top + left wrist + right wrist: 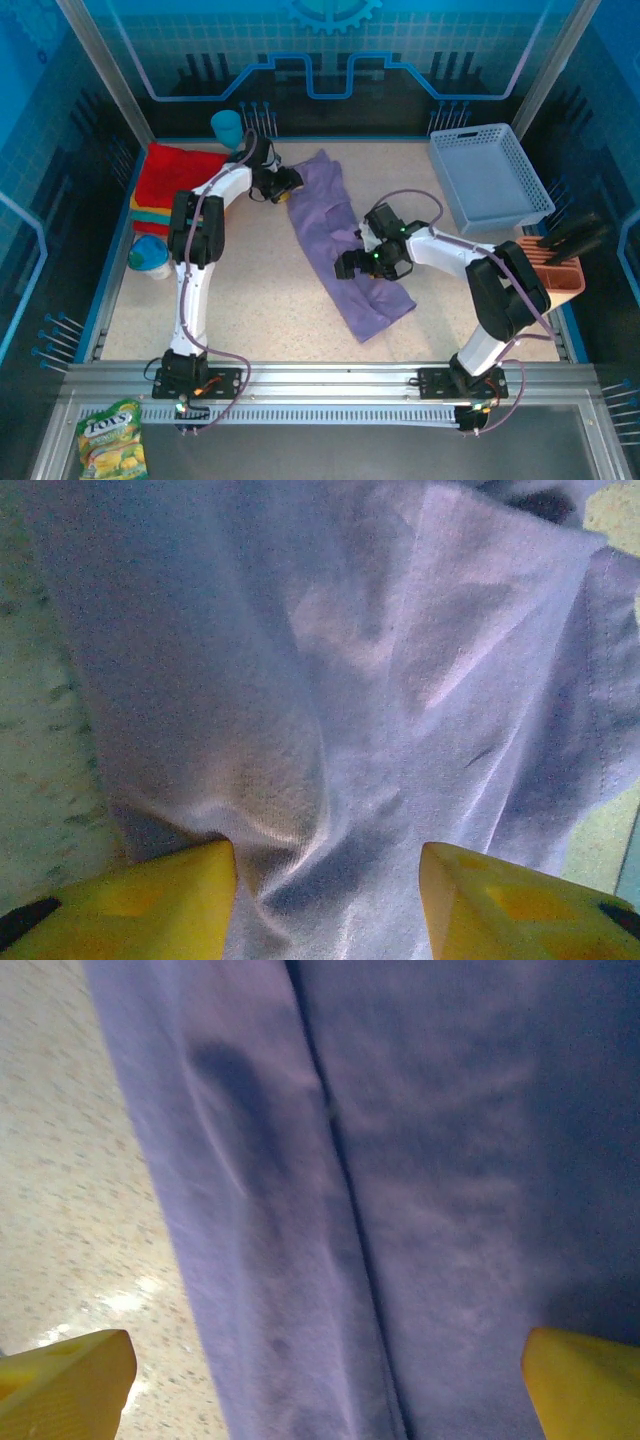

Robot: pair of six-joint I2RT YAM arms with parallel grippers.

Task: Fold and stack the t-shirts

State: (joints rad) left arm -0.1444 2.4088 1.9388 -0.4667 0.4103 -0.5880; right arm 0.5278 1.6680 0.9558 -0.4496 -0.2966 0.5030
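The lavender t-shirt (322,212) lies as one long narrow strip across the middle of the worktop (260,300), running from near the far edge toward the near right. Its sides look already folded in, so we judge that the step in hand is to fold this strip in half along its length. The stack of folded t-shirts (178,178), red on top, waits in the far left corner. Our left gripper (290,184) is at the far end of the strip. Its fingers are partly spread with a ridge of cloth rising between them, not squeezed as far as we can see. Our right gripper (349,266) hangs over the near half with fingers spread fully, one above the bare worktop and one above the cloth. To do this well, we should take all layers at one end, not only the top one. Then we lift both corners to the same height and lay that end squarely on the other end, so that no wrinkle is trapped.
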